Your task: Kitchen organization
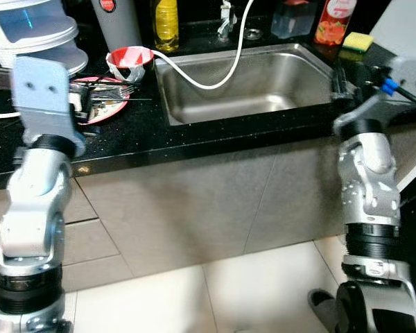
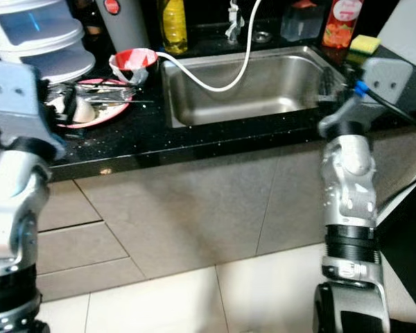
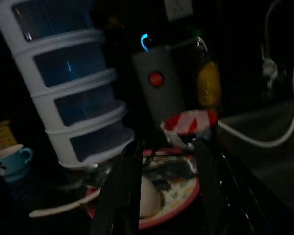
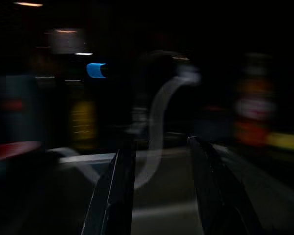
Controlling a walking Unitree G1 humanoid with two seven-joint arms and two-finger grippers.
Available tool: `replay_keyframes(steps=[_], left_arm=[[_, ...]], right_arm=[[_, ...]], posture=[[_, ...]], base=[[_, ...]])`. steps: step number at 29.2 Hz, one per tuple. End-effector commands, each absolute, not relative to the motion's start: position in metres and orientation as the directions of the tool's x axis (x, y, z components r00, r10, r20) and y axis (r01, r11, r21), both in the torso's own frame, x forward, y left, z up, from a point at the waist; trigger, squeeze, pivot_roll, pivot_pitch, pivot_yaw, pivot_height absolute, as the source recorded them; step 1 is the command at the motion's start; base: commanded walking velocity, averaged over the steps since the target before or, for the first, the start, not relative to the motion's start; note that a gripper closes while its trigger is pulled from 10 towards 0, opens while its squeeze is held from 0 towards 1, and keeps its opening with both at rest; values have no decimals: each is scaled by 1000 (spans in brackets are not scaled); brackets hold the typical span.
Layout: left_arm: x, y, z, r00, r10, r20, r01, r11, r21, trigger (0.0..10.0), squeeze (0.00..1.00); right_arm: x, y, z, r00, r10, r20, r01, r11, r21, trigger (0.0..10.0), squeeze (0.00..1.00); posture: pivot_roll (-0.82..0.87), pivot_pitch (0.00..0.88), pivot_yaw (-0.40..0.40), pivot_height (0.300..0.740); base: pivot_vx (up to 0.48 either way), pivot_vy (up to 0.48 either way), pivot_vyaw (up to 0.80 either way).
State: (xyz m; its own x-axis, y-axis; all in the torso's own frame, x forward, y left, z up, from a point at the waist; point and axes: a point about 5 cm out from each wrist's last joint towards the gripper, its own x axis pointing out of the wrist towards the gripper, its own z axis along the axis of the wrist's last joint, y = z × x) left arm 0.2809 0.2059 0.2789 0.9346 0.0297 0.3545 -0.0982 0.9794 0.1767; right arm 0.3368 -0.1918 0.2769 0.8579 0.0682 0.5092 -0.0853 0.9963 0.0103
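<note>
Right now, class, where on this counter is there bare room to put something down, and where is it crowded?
Free: the sink basin, apart from the hose, and the front counter strip below it. Crowded: left of the sink, the plate with cutlery, bowl and white stack.

Head eyes: look from above, forward and down, at the black speckled countertop (image 1: 215, 135) and stainless steel sink (image 1: 243, 87) at 12 o'clock.
Left wrist: low and close, facing the pink-rimmed plate (image 3: 179, 200) at 10 o'clock.
Right wrist: dark and blurred, facing the sink.
Shared: white hose (image 1: 225, 66), red-and-white bowl (image 1: 130, 61).
</note>
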Motion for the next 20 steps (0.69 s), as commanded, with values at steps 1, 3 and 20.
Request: replay_keyframes(steps=[1, 3, 20], left_arm=[[278, 206, 287, 916, 20, 401, -92, 983, 161, 10000, 0], [276, 200, 290, 901, 9, 433, -74, 988, 133, 10000, 0], [273, 191, 285, 893, -38, 449, -51, 981, 185, 10000, 0]], right_arm=[[333, -183, 284, 840, 101, 533, -122, 993, 3, 10000, 0], [330, -164, 286, 823, 129, 554, -164, 986, 14, 10000, 0], [330, -154, 288, 831, 84, 551, -115, 993, 22, 10000, 0]], posture=[[1, 0, 36, 740], [6, 0, 32, 740], [23, 0, 18, 740]], base=[[0, 0, 0], [0, 0, 0], [0, 0, 0]])
